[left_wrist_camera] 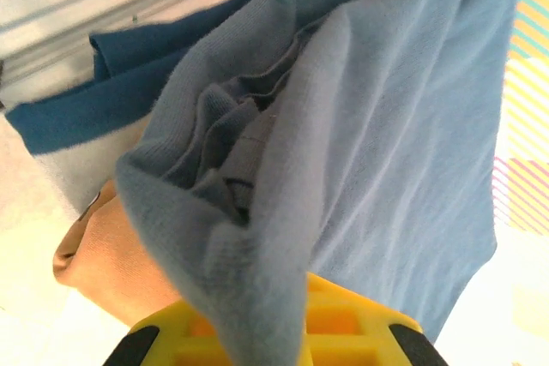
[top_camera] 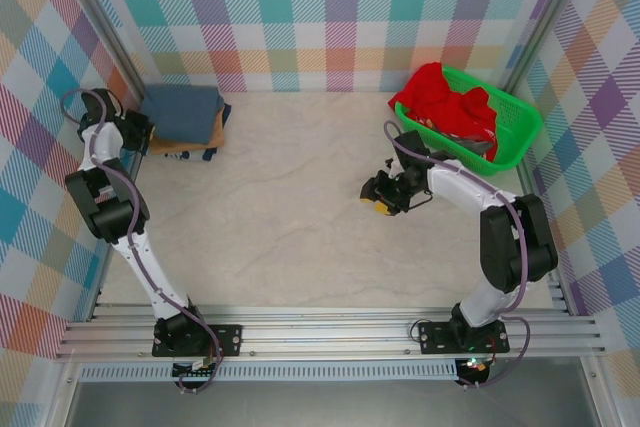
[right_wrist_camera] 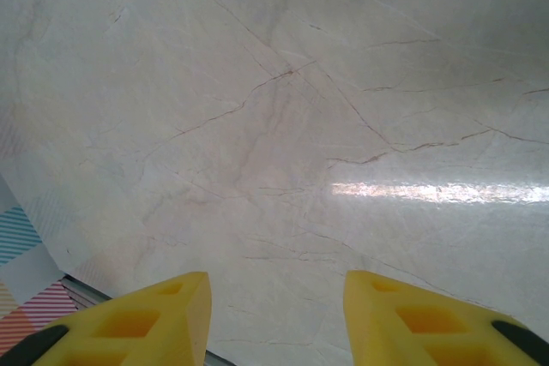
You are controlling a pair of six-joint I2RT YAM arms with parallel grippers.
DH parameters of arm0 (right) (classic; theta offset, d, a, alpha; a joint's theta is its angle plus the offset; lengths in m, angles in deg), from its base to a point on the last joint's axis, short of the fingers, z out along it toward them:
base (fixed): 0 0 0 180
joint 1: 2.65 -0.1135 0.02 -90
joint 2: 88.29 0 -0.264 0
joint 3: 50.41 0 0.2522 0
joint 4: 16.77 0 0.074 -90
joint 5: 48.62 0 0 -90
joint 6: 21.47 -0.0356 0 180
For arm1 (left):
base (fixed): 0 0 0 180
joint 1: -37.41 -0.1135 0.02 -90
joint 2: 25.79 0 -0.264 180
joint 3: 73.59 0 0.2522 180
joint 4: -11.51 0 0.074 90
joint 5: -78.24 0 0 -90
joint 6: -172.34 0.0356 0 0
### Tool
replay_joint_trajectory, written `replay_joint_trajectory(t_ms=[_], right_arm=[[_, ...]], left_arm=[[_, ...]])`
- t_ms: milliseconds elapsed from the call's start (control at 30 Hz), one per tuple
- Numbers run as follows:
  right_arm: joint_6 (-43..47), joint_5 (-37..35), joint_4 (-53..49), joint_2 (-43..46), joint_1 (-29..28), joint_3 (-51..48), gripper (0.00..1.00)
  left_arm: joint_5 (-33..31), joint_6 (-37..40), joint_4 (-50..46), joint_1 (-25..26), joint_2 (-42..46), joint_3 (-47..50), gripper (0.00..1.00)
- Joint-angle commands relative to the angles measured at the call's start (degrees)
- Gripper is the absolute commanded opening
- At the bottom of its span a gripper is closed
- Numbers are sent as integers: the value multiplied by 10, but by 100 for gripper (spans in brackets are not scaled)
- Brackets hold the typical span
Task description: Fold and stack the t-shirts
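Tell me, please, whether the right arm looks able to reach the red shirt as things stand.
Probably yes: its tool is open and empty, and the red shirt lies uncovered atop the basket close by.

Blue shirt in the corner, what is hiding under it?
A tan shirt and darker blue cloth peek out beneath the blue shirt. Their middles, and anything lower, are covered.

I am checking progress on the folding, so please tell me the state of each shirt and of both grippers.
slate-blue t-shirt: on the stack, one edge bunched up
tan t-shirt: folded, lower in the stack
red t-shirt: crumpled, unfolded, in the green basket
left gripper: shut on the slate-blue t-shirt
right gripper: open, empty, above the table
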Motion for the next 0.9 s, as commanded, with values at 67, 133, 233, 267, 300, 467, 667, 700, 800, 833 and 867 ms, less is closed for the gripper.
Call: replay_joint_trajectory(t_ms=[67, 133, 233, 267, 300, 467, 667, 700, 800, 833, 867], right_arm=[[-6, 1, -4, -2, -6, 13, 44], [-6, 1, -5, -4, -7, 17, 45], [-7, 0, -5, 0, -9, 17, 44], [-7, 0, -6, 2, -10, 16, 44], [-8, -1, -6, 4, -10, 14, 45], [1, -21, -17, 24, -10, 8, 46], [25, -161, -24, 99, -9, 10, 100], [35, -208, -28, 117, -9, 11, 100], [48, -332, -39, 161, -7, 8, 100], [49, -367, -42, 170, -7, 7, 100], [54, -412, -39, 179, -7, 0, 100]], left_arm=[[53, -8, 11, 11, -3, 41, 12], [38, -11, 12, 10, 5, 55, 15], [8, 7, -10, 10, 17, 55, 34], [-3, 18, -22, 9, 21, 49, 44], [-13, 26, -32, 9, 25, 43, 58], [-77, 65, -69, 16, 92, 33, 100], [-78, 83, 50, 31, 306, 229, 100], [-76, 87, 89, 35, 353, 285, 100], [-151, 110, 189, 82, 490, 459, 100], [-231, 109, 168, 116, 528, 484, 100], [-359, 100, 151, 164, 564, 513, 100]])
